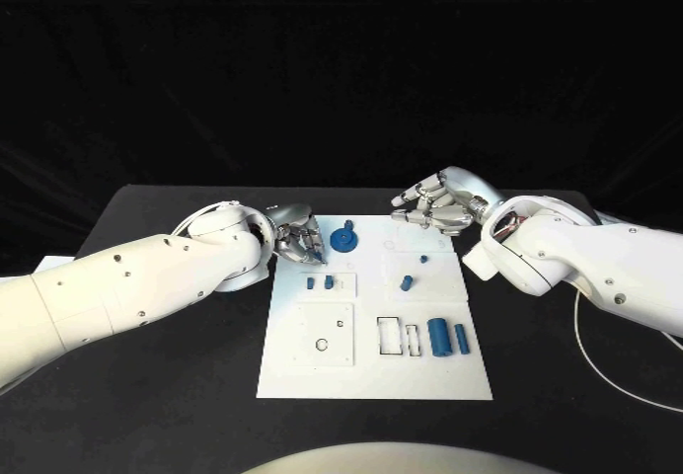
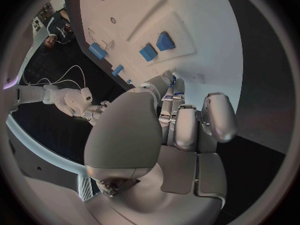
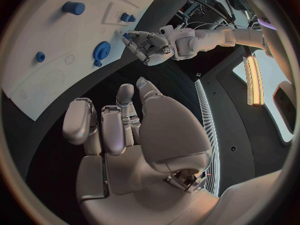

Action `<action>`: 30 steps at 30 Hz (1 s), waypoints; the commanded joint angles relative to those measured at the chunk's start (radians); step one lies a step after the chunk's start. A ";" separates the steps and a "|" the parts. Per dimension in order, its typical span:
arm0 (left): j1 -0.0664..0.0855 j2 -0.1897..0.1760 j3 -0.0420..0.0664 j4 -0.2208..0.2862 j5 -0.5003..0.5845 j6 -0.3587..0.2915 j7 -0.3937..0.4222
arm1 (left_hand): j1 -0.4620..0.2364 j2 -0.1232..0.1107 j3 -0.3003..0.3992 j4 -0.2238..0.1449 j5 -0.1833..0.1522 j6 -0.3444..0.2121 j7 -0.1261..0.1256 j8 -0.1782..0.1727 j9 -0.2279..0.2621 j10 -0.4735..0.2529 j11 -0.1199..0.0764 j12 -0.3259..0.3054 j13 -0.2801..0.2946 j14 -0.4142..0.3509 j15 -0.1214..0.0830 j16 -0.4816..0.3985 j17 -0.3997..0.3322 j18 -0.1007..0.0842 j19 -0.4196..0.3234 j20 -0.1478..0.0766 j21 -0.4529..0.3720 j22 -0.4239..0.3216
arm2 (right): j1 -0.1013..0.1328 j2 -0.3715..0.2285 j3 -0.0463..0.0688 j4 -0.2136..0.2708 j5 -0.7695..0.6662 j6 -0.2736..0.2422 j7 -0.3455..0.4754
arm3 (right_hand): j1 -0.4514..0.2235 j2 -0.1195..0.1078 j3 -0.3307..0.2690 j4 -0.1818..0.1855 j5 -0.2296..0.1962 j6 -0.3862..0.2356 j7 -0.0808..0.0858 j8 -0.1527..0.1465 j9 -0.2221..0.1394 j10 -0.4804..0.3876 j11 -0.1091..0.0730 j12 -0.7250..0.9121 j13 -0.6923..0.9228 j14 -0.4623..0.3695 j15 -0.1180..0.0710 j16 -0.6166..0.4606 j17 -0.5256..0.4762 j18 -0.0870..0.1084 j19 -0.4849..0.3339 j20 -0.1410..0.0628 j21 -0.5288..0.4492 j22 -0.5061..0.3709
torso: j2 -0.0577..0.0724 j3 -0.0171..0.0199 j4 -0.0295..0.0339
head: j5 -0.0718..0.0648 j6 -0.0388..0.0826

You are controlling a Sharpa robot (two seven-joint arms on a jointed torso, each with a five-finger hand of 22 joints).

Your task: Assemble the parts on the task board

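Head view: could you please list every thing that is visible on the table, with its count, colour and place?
task board: one, white, in the middle of the black table.
gear: one, blue, at the far end of the board, just beside the left robot hand.
cylinders: two, blue, lying side by side on the near right part of the board.
small parts: two, blue, standing close together on the left middle of the board.
small pieces: two, blue, on the right middle of the board, one nearer than the other.
cable: one, white, on the table to the right of the board.
left robot hand: one, silver, at the far left edge of the board.
right robot hand: one, silver, beyond the far right corner of the board, holding nothing.
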 commanded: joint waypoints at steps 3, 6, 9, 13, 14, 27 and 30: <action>-0.008 0.009 0.000 -0.003 -0.005 0.012 0.004 | -0.010 -0.003 0.007 0.000 -0.006 0.005 -0.001 0.001 0.001 0.007 -0.001 -0.006 0.001 0.028 -0.003 -0.003 -0.001 -0.018 0.032 -0.001 0.005 0.037 | -0.001 0.002 0.000 0.000 -0.003 0.013 0.006 | 0.000 0.011 0.001 0.005 0.005 0.005 0.000 0.004 0.001 -0.005 0.000 0.004 0.001 0.040 0.001 -0.005 -0.001 0.015 -0.006 -0.004 -0.004 -0.001 | -0.001 -0.0005 0.0009 | -0.003 -0.002; -0.010 0.013 0.000 -0.005 -0.009 0.013 0.004 | -0.010 -0.003 0.007 0.000 -0.006 0.005 -0.001 0.001 0.001 0.007 -0.001 -0.006 0.001 0.028 -0.003 -0.003 -0.001 -0.018 0.032 -0.001 0.005 0.037 | -0.001 0.002 0.000 0.000 -0.003 0.013 0.006 | 0.000 0.011 0.001 0.005 0.005 0.005 0.000 0.004 0.001 -0.005 0.000 0.004 0.001 0.040 0.001 -0.005 -0.001 0.015 -0.006 -0.004 -0.004 -0.001 | -0.001 -0.0002 0.0008 | -0.002 -0.002; -0.011 0.016 0.000 -0.007 -0.013 0.014 0.002 | -0.010 -0.003 0.007 0.000 -0.006 0.005 -0.001 0.001 0.001 0.007 -0.001 -0.006 0.001 0.027 -0.003 -0.003 -0.001 -0.018 0.032 -0.001 0.005 0.037 | -0.001 0.002 0.000 0.001 -0.003 0.013 0.006 | 0.000 0.011 0.001 0.005 0.005 0.005 0.000 0.004 0.001 -0.005 0.000 0.004 0.001 0.040 0.001 -0.005 -0.001 0.015 -0.006 -0.004 -0.004 -0.001 | -0.001 0.0001 0.0004 | -0.002 -0.002; -0.011 0.019 0.000 -0.008 -0.026 0.011 -0.002 | -0.010 -0.002 0.008 -0.001 -0.006 0.006 -0.001 0.000 0.001 0.008 -0.002 -0.007 0.001 0.028 -0.003 -0.002 0.000 -0.018 0.032 -0.001 0.009 0.040 | -0.001 0.001 0.000 0.001 -0.003 0.013 0.006 | 0.000 0.012 0.001 0.007 0.005 0.007 0.000 0.004 0.001 -0.005 0.000 0.005 0.001 0.040 0.001 -0.005 -0.001 0.015 -0.006 -0.004 -0.005 -0.002 | -0.001 -0.0003 0.0004 | -0.003 -0.003; -0.011 0.019 0.000 -0.009 -0.028 0.011 -0.003 | -0.010 -0.002 0.008 -0.001 -0.006 0.006 -0.001 0.000 0.001 0.008 -0.002 -0.007 0.001 0.028 -0.003 -0.002 0.000 -0.018 0.032 -0.001 0.009 0.040 | -0.001 0.001 0.000 0.001 -0.003 0.013 0.006 | 0.000 0.012 0.001 0.007 0.005 0.007 0.000 0.004 0.001 -0.005 0.000 0.005 0.001 0.040 0.001 -0.005 -0.001 0.015 -0.006 -0.004 -0.005 -0.002 | -0.001 -0.0003 0.0005 | -0.003 -0.003; -0.012 0.036 0.000 -0.021 -0.049 0.017 -0.011 | -0.010 -0.003 0.009 -0.002 -0.006 0.006 -0.001 0.000 0.001 0.009 -0.002 -0.007 0.002 0.027 -0.003 -0.002 -0.001 -0.018 0.032 -0.001 0.010 0.040 | -0.001 0.002 0.000 0.001 -0.004 0.019 0.006 | 0.001 0.012 0.001 0.008 0.006 0.007 0.000 0.004 0.001 -0.005 0.000 0.005 0.000 0.040 0.001 -0.005 -0.001 0.015 -0.006 -0.004 -0.005 -0.003 | -0.001 0.0000 -0.0005 | -0.005 -0.003; -0.012 0.039 0.000 -0.022 -0.052 0.021 -0.012 | -0.010 -0.003 0.009 -0.002 -0.006 0.006 -0.001 0.000 0.001 0.009 -0.002 -0.007 0.002 0.027 -0.003 -0.002 -0.001 -0.018 0.032 -0.001 0.010 0.040 | -0.001 0.003 0.000 0.001 -0.004 0.020 0.005 | 0.001 0.012 0.001 0.008 0.006 0.007 0.000 0.004 0.001 -0.005 0.000 0.005 0.000 0.040 0.001 -0.005 -0.001 0.015 -0.006 -0.004 -0.005 -0.003 | -0.001 -0.0003 -0.0006 | -0.007 -0.004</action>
